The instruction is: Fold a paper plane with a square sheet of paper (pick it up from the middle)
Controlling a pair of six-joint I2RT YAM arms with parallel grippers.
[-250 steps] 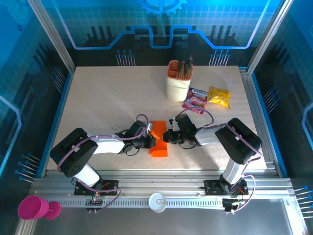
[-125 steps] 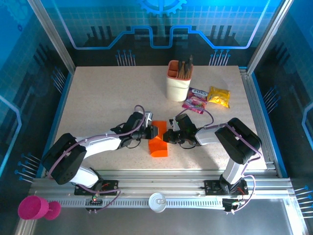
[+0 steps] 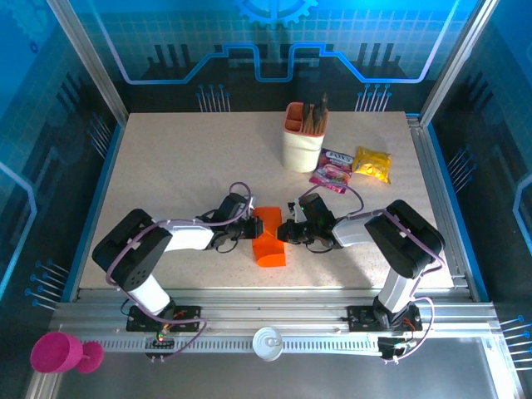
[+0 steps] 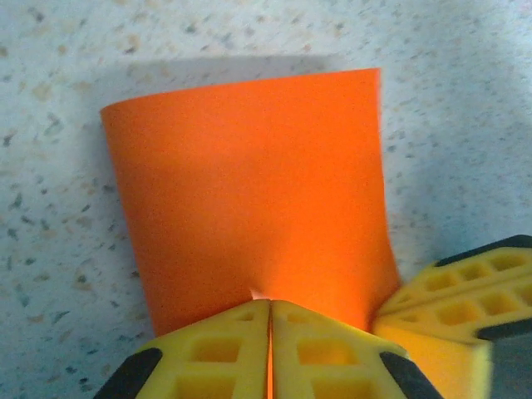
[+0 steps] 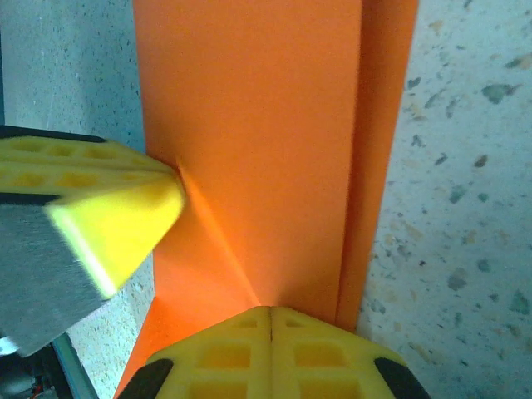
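Note:
The orange sheet of paper (image 3: 268, 238) lies near the front middle of the table, folded into a narrower strip with a flap bent up. My left gripper (image 3: 257, 226) meets it from the left and is shut on its edge; in the left wrist view the paper (image 4: 249, 191) runs into the closed yellow fingers (image 4: 208, 349). My right gripper (image 3: 285, 230) comes from the right and is shut on the opposite edge. The right wrist view has the folded paper (image 5: 266, 141) pinched at the bottom, with the left gripper's yellow fingertip (image 5: 112, 216) touching it.
A beige-and-orange pen cup (image 3: 303, 137) stands at the back centre. Pink (image 3: 332, 171) and yellow (image 3: 372, 164) snack packets lie to its right. A pink cup (image 3: 55, 353) sits off the table at the front left.
The left arm shifted while its gripper stayed on the paper's left edge; its elbow swung out left, then back. The paper and right gripper have held still.

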